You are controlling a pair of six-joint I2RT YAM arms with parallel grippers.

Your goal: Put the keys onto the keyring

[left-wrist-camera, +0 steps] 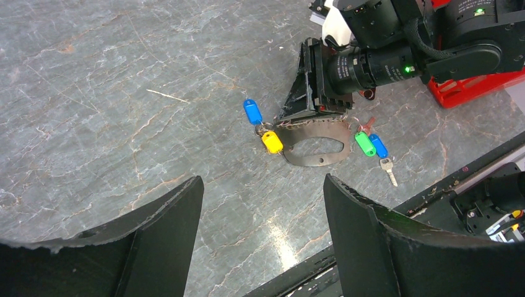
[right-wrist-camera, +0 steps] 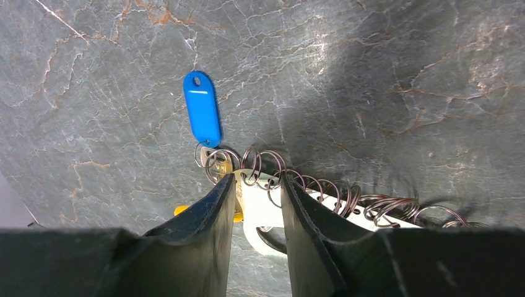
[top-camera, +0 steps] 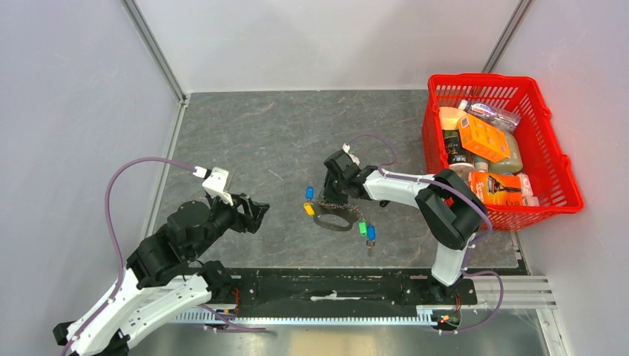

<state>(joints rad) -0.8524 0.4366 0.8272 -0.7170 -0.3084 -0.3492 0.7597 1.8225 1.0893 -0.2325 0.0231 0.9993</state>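
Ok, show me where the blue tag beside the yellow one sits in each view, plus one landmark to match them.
Top external: the blue tag lies mid-table, directly above the yellow tag.
Left wrist: the blue tag sits just above centre, up-left of the yellow tag.
Right wrist: the blue tag is left of centre, upper half.
Shared landmark: the keyring, its silver plate beside the tags in every view.

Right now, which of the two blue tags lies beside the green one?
The blue tag by the silver key; the other blue tag sits beside the yellow tag.
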